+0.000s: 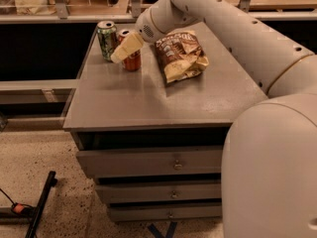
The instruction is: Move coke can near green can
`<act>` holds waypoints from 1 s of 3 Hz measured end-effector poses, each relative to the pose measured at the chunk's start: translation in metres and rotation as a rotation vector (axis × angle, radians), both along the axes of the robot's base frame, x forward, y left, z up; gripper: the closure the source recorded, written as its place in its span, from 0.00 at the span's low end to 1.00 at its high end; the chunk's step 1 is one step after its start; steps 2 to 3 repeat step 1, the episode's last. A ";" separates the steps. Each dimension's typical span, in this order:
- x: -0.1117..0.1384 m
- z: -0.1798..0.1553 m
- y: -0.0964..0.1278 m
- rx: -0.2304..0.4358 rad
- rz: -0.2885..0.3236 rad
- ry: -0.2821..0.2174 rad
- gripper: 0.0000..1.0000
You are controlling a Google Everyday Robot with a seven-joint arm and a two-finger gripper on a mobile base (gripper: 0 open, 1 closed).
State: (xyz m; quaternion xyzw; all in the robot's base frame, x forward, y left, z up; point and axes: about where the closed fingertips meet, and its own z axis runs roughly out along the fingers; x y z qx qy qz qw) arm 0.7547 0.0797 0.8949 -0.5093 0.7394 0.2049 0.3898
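The green can (107, 41) stands upright near the far left corner of the grey cabinet top (148, 100). The red coke can (132, 62) stands just right of it and a little nearer, with a small gap between them. My gripper (126, 48) reaches in from the right on the white arm (223, 24). It sits at the coke can's upper half and covers part of it. The can's silver top shows behind the gripper.
A brown chip bag (179, 55) lies right of the coke can, close under my arm. The cabinet has drawers (173, 165) below its front edge. A dark counter and a rail run behind it. A black stand leg (42, 202) lies on the speckled floor at lower left.
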 end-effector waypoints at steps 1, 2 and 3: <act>0.000 0.000 0.000 0.000 0.000 0.000 0.00; 0.000 0.000 0.000 0.000 0.000 0.000 0.00; 0.000 0.000 0.000 0.000 0.000 0.000 0.00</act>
